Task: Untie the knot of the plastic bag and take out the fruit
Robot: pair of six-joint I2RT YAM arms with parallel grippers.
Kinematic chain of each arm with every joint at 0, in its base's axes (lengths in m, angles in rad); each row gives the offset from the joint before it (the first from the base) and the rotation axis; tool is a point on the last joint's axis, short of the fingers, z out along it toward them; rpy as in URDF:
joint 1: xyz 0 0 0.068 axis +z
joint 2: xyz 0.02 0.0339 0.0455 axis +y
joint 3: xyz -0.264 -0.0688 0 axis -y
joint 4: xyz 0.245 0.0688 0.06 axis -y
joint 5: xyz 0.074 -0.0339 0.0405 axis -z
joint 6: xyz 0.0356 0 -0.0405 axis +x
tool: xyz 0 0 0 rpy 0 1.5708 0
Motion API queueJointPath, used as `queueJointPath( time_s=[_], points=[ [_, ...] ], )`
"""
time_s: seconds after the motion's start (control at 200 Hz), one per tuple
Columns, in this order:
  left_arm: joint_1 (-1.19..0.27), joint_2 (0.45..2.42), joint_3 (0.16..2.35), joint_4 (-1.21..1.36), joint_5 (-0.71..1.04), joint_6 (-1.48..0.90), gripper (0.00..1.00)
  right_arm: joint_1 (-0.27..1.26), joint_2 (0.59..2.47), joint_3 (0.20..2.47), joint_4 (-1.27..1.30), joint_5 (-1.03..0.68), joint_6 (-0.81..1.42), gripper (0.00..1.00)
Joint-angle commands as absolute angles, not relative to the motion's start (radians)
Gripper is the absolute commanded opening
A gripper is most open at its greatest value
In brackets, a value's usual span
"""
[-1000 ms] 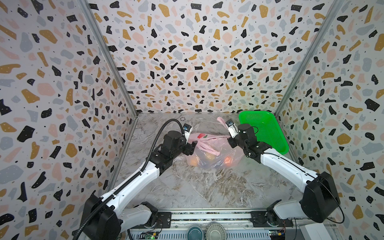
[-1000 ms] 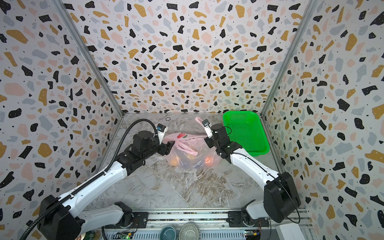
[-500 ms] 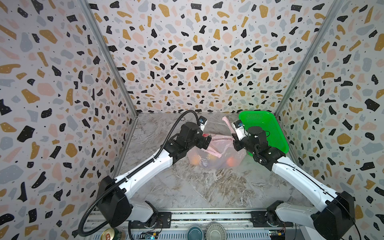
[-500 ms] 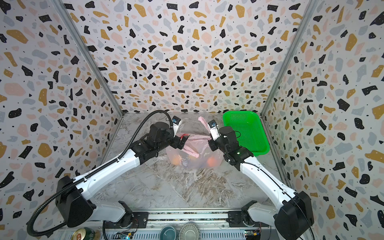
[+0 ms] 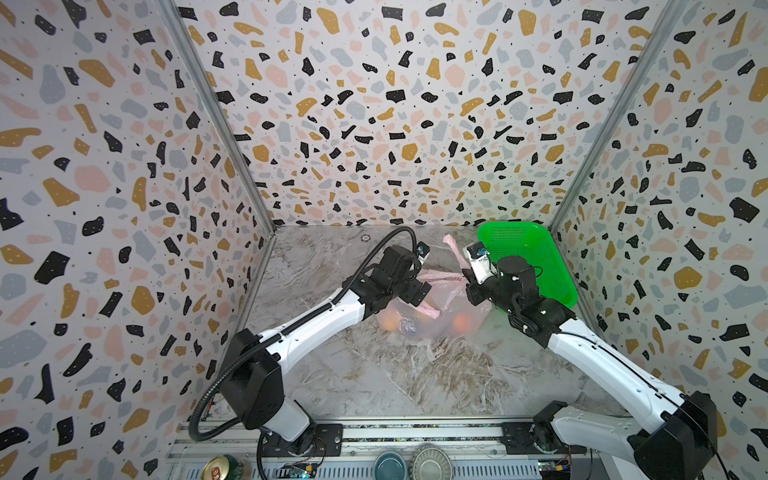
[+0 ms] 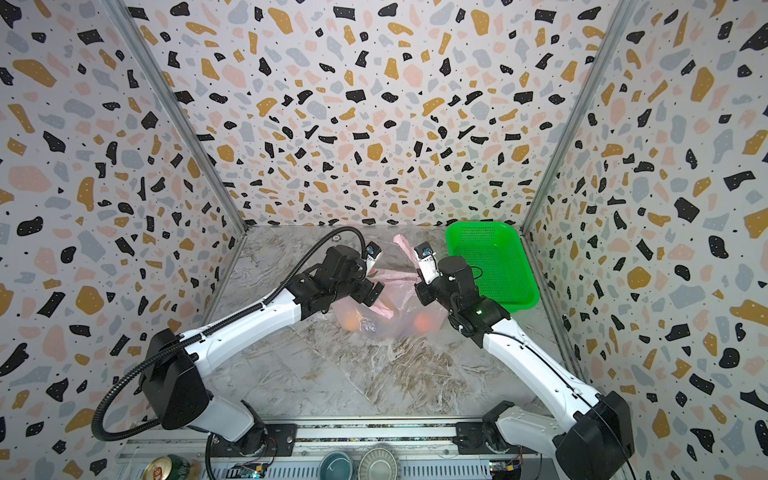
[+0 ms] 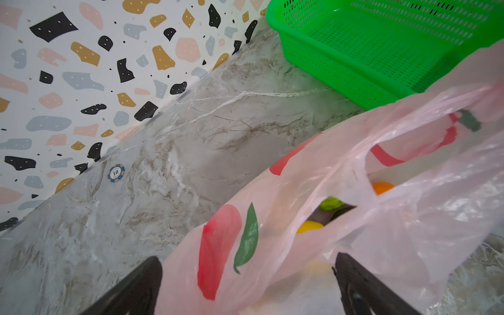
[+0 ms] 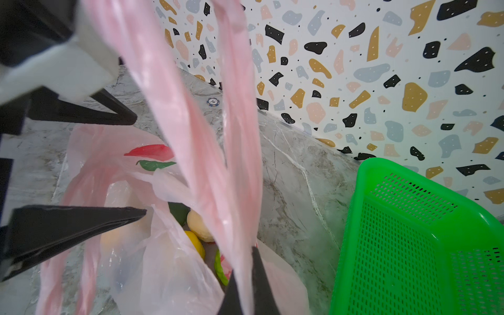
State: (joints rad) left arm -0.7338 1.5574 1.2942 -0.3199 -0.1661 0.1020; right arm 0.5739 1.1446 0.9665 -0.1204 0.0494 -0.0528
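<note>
Both top views: the plastic bag (image 5: 436,316) (image 6: 386,320) lies on the bench (image 5: 395,374) near the middle, beside a green basket (image 5: 528,257) in the far right corner, with orange fruit (image 5: 460,322) showing through it. My left fingers (image 5: 417,291) are spread above the bag's mouth. My right fingers (image 5: 470,286) pinch a pink handle loop (image 5: 455,251).

Left wrist view: the mouth gapes on a yellow piece (image 7: 309,226), a light green piece (image 7: 331,203) and an orange piece (image 7: 381,186) inside.

Right wrist view: the loop rises from my pinch, and a cream piece (image 8: 199,223) lies inside the bag.
</note>
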Motion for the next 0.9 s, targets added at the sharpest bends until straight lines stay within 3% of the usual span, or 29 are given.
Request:
queueJointPath(
  time_s=[0.0, 0.551, 0.896],
  points=[
    [-0.739, 1.578, 1.338, -0.344, -0.276, 0.135, 1.00, 0.577, 1.109, 0.966, -0.128, 0.058, -0.048, 0.00],
    [-0.688, 1.622, 1.338, -0.373, -0.508, 0.137, 1.00, 0.575, 1.077, 0.959, -0.149, 0.086, -0.060, 0.00],
    [-0.595, 1.588, 1.384, -0.466, -0.511, 0.150, 0.99, 0.565, 1.046, 0.931, -0.165, 0.103, -0.045, 0.00]
  ],
)
